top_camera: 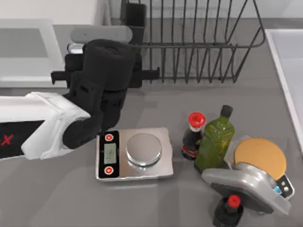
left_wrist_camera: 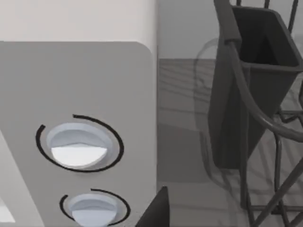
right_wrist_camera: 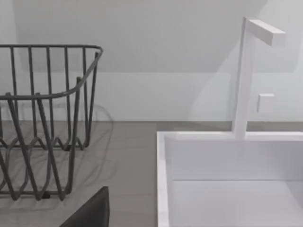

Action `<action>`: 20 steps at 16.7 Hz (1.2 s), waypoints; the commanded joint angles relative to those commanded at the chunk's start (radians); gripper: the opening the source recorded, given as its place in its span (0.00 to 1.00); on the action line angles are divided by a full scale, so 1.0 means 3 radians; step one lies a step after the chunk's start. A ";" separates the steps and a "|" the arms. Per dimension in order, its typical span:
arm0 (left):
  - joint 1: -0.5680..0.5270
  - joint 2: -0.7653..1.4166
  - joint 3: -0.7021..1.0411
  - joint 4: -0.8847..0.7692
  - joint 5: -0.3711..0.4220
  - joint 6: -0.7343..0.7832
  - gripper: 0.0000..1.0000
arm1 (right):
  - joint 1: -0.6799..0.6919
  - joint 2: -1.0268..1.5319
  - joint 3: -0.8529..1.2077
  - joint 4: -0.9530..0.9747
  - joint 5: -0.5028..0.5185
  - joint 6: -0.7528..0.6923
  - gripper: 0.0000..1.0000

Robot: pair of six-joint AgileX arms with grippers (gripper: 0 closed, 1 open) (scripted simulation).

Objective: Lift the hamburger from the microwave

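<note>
The microwave (top_camera: 28, 52) is a white box at the table's back left. Its light grey front panel (left_wrist_camera: 94, 80) carries two pale blue dials, an upper dial (left_wrist_camera: 78, 144) and a lower dial (left_wrist_camera: 92, 208), both close to the camera in the left wrist view. My left arm reaches in from the left, and my left gripper (top_camera: 105, 71) hangs under the black wrist right at the microwave's front right corner. A dark edge of my left gripper (left_wrist_camera: 154, 210) shows beside the panel. The hamburger is hidden. A dark edge of my right gripper (right_wrist_camera: 90, 213) shows, facing the sink.
A dark wire dish rack (top_camera: 199, 47) with a black cutlery holder (left_wrist_camera: 255, 71) stands just right of the microwave. A silver scale (top_camera: 135, 153), a soy bottle (top_camera: 193, 137), an oil bottle (top_camera: 215, 139) and a tan disc with a silver device (top_camera: 260, 158) sit nearer the front. A white sink (right_wrist_camera: 227, 179) lies at the right.
</note>
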 joint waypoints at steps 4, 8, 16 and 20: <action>0.0075 0.0029 -0.0032 0.0020 -0.0021 0.0008 0.00 | 0.0000 0.0000 0.0000 0.0000 0.0000 0.0000 1.00; 0.0244 0.0174 -0.0111 0.0392 -0.0015 -0.0046 0.00 | 0.0000 0.0000 0.0000 0.0000 0.0000 0.0000 1.00; 0.0169 0.1289 -0.0466 0.1944 0.0004 -0.0044 0.00 | 0.0000 0.0000 0.0000 0.0000 0.0000 0.0000 1.00; 0.0001 0.1562 -0.0558 0.2122 0.0025 0.0005 0.00 | 0.0000 0.0000 0.0000 0.0000 0.0000 0.0000 1.00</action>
